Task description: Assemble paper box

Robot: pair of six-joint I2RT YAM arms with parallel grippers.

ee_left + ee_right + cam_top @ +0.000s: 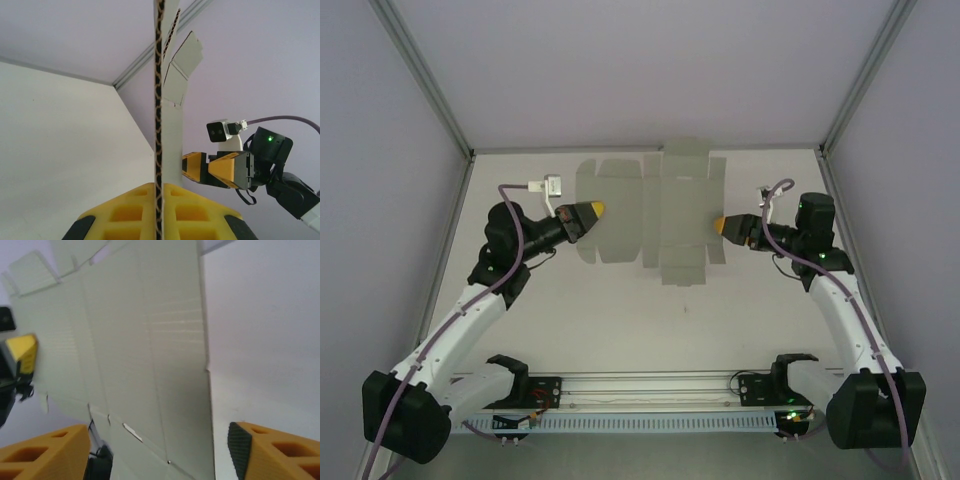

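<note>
Paper box (650, 210): flat unfolded sheet, mid-table toward far side, spanning left-right between my 2 grippers. Left gripper (590, 213) clamped on sheet's left edge. Right gripper (721, 225) jaws apart, straddling sheet's right edge, not yet pinching. Right arm best placed for next grip.

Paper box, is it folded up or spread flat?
Spread flat, not folded. From above, the paper box shows its flaps laid out; the left gripper pinches one edge, a single thin layer.
</note>
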